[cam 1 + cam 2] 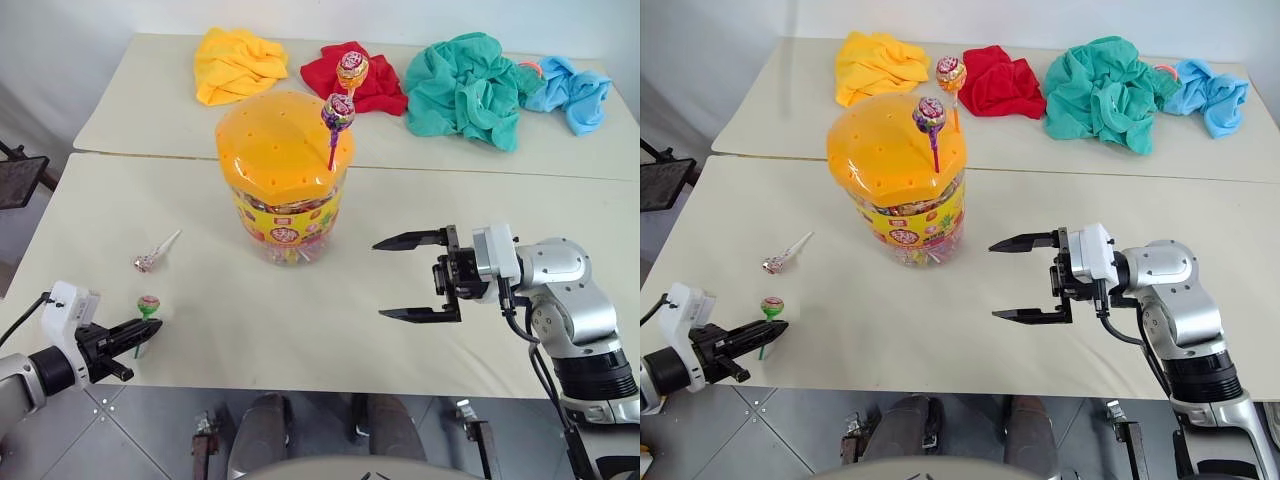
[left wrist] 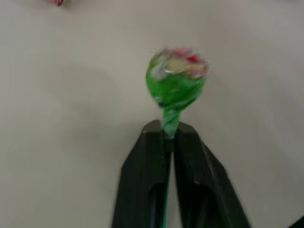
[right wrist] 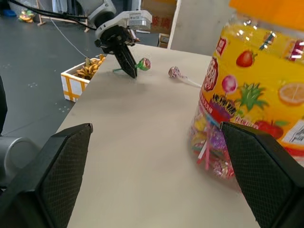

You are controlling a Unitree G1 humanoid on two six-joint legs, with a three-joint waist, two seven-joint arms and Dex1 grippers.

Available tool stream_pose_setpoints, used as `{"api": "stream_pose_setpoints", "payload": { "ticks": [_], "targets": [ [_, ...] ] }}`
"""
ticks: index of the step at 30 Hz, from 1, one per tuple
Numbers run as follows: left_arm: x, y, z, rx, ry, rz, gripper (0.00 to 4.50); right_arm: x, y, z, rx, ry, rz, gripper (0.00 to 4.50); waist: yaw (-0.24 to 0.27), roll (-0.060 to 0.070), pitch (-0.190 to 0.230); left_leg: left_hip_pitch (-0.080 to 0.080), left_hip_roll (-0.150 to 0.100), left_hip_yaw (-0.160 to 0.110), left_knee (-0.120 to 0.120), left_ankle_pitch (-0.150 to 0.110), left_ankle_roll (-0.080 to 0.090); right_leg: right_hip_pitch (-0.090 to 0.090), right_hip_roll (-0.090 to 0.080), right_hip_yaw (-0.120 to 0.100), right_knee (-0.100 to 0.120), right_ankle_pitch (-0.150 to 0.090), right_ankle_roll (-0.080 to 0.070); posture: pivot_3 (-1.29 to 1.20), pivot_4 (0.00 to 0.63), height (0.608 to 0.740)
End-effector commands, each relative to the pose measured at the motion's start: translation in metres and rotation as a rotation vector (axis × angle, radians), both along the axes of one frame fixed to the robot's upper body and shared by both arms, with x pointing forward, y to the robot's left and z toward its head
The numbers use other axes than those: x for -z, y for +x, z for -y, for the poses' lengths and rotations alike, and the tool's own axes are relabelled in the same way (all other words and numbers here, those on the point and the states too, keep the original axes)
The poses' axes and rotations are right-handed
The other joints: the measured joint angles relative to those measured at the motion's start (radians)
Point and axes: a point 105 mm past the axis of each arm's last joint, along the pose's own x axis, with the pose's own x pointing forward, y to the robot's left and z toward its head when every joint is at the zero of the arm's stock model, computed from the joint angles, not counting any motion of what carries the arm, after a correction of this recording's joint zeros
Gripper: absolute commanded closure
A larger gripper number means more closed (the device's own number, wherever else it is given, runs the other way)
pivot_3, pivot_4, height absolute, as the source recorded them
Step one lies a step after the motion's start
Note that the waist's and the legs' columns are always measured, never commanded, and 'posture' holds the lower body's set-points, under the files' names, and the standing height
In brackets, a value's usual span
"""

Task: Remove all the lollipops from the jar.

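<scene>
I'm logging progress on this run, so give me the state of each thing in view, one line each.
jar: upright on the table, lid on.
purple lollipop: standing in the lid.
orange lollipop: standing in the lid, behind the purple one.
pink lollipop: lying on the table.
green lollipop: stick pinched by the left gripper.
right gripper: open, empty, beside the jar.
cloths: crumpled on the far table.

Bare table [image 1: 330, 330] lies open between the right hand [image 1: 405, 278] and the jar [image 1: 285, 180].
</scene>
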Motion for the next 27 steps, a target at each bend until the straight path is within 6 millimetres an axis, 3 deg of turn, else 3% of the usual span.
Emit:
{"api": "stream_pose_setpoints", "payload": {
  "ticks": [1, 5, 7, 10, 14, 16, 18, 22, 27],
  "targets": [
    [-0.008, 0.007, 0.000, 0.018, 0.023, 0.067, 2.96, -0.021, -0.006, 0.001, 0.003, 0.087, 0.047, 0.00, -0.001, 0.000, 0.000, 0.000, 0.000, 0.000, 0.000, 0.000, 0.000, 0.000, 0.000, 0.000, 0.000, 0.000, 0.000, 0.00, 0.150, 0.740],
    [-0.022, 0.009, -0.001, 0.111, 0.026, 0.191, 1.78, -0.049, -0.004, 0.000, 0.051, 0.266, 0.017, 0.00, -0.003, 0.000, 0.000, 0.000, 0.001, 0.001, 0.000, -0.001, 0.000, -0.001, 0.001, 0.000, 0.001, 0.000, 0.000, 0.00, 0.150, 0.740],
    [-0.038, 0.006, -0.009, 0.150, -0.012, 0.284, 1.20, -0.066, 0.005, 0.000, 0.100, 0.350, -0.006, 0.00, -0.009, 0.000, 0.000, 0.000, 0.002, 0.002, 0.000, -0.003, 0.000, -0.002, 0.001, 0.000, 0.001, 0.000, 0.000, 0.00, 0.150, 0.740],
    [-0.068, 0.001, -0.007, 0.195, -0.215, 0.355, 1.20, -0.079, 0.028, -0.001, 0.215, 0.330, -0.003, 0.00, -0.022, 0.000, 0.000, -0.002, 0.003, 0.003, 0.000, -0.003, 0.000, -0.006, 0.001, 0.000, 0.002, 0.000, -0.001, 0.00, 0.150, 0.740],
    [-0.104, 0.013, 0.001, 0.218, -0.292, 0.544, 1.20, -0.106, 0.052, -0.006, 0.286, 0.378, 0.004, 0.00, -0.023, 0.001, 0.000, -0.003, 0.003, 0.003, 0.001, -0.003, 0.000, -0.010, 0.001, 0.004, 0.006, -0.001, -0.001, 0.00, 0.150, 0.740],
    [-0.130, 0.015, 0.018, 0.265, -0.393, 0.695, 1.20, -0.118, 0.063, -0.015, 0.301, 0.401, -0.014, 0.00, -0.024, 0.001, 0.000, -0.003, 0.003, 0.003, 0.001, -0.003, 0.000, -0.010, 0.001, 0.004, 0.006, 0.000, -0.001, 0.00, 0.150, 0.740],
    [-0.155, 0.011, 0.037, 0.337, -0.462, 0.865, 1.20, -0.116, 0.072, -0.026, 0.324, 0.373, -0.059, 0.00, -0.024, 0.000, 0.000, -0.003, 0.003, 0.003, 0.001, -0.003, 0.000, -0.010, 0.001, 0.004, 0.007, 0.000, 0.000, 0.00, 0.150, 0.740],
    [-0.174, 0.008, 0.059, 0.429, -0.579, 0.947, 1.20, -0.111, 0.085, -0.048, 0.323, 0.353, -0.083, 0.00, -0.027, -0.003, -0.002, -0.004, 0.002, 0.004, 0.002, -0.003, 0.000, -0.010, 0.001, 0.003, 0.007, 0.000, 0.000, 0.00, 0.150, 0.740],
    [-0.177, 0.011, 0.061, 0.440, -0.579, 0.952, 1.20, -0.117, 0.084, -0.063, 0.271, 0.379, -0.100, 0.00, -0.045, -0.003, -0.002, -0.004, 0.002, 0.005, 0.002, -0.003, 0.000, -0.011, 0.002, 0.004, 0.007, 0.000, 0.000, 0.00, 0.150, 0.740]
  ]
}}
